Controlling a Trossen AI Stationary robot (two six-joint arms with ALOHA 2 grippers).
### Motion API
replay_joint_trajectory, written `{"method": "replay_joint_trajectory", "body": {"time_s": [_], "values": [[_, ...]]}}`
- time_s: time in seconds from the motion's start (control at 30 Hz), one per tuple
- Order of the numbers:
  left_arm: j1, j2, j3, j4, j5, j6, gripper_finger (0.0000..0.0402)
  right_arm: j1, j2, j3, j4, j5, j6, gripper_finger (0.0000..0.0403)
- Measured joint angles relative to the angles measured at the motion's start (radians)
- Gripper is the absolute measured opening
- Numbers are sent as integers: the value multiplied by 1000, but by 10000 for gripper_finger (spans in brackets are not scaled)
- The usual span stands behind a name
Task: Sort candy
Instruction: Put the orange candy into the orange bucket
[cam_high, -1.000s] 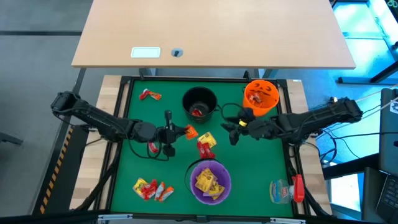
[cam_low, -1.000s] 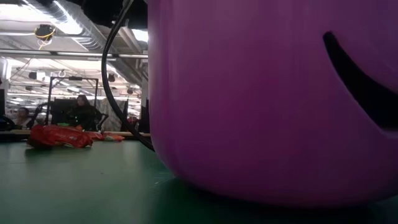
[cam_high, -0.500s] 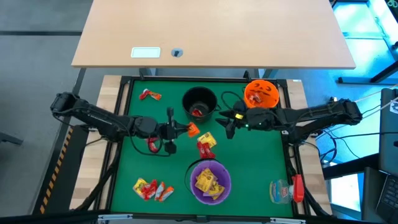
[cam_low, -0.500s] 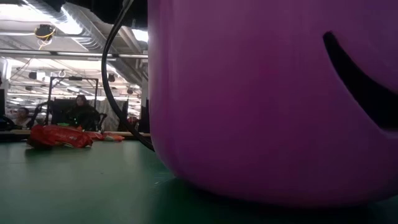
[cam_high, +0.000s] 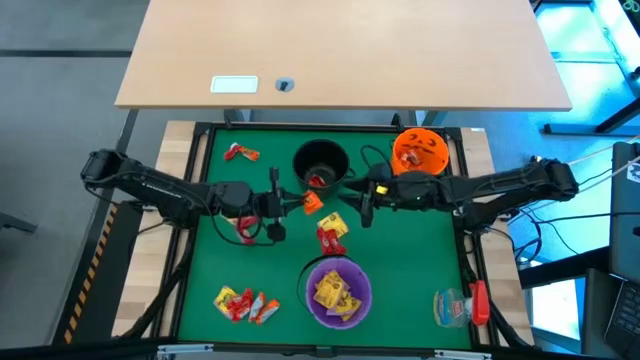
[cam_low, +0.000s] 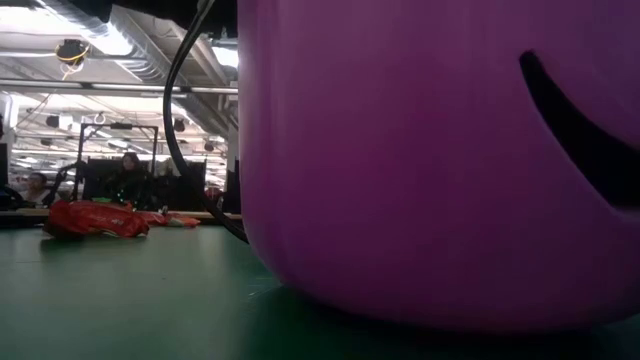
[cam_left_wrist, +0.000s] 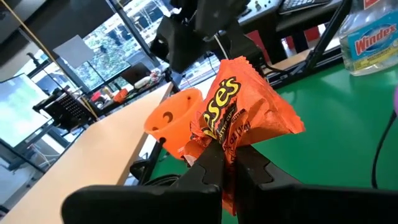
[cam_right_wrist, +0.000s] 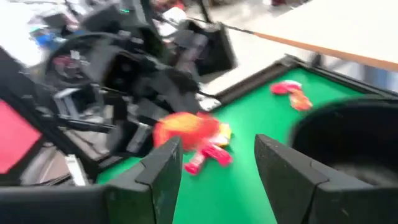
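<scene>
My left gripper (cam_high: 296, 205) is shut on an orange wrapped candy (cam_left_wrist: 239, 109) above the green mat (cam_high: 410, 260), near the black bowl (cam_high: 320, 166). My right gripper (cam_high: 364, 207) faces it from the right, open, nothing between its fingers (cam_right_wrist: 166, 163); the right wrist view shows the same candy (cam_right_wrist: 186, 130) ahead of it. Other candy lies on the mat: a red and yellow pair (cam_high: 332, 233), a cluster (cam_high: 245, 303) at the near left, one piece (cam_high: 240, 153) at the far left. Yellow candy fills the purple bowl (cam_high: 338, 291). My left gripper pinches the orange wrapper's near end (cam_left_wrist: 229, 148) between its two fingers (cam_left_wrist: 208, 163). The fingers come about level from the table's left. The rest of the wrapper sticks out past the fingertips, clear of the mat.
An orange bowl (cam_high: 420, 152) stands at the far right, behind my right arm. A spray bottle (cam_high: 460, 305) stands at the near right corner. A red candy (cam_high: 245, 231) lies under my left arm. In the low view the purple bowl (cam_low: 430, 160) blocks most of the picture.
My left gripper has carried the orange candy a little toward the far edge, still shut on it. My right arm has swung toward the left arm and its gripper has turned from slanting down to about level, pointing at the left gripper, still open.
</scene>
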Motion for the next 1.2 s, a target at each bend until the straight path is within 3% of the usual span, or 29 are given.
{"method": "replay_joint_trajectory", "body": {"time_s": [0.2, 0.47, 0.97, 1.07, 1.2], "values": [[14, 0, 0, -16, -1, 0, 0, -55, 64, -12, 125, -91, -8, 198], [36, 6, 0, -46, -4, -3, 0, -88, 175, -12, 235, -260, 113, 198], [62, 6, 0, -75, -3, -35, 0, -94, 204, -12, 290, -277, 150, 195], [60, 6, 0, -68, 0, -36, 0, -96, 207, -12, 288, -274, 150, 176], [49, 6, 0, -49, 27, -38, 0, -102, 207, -12, 263, -276, 144, 121]]}}
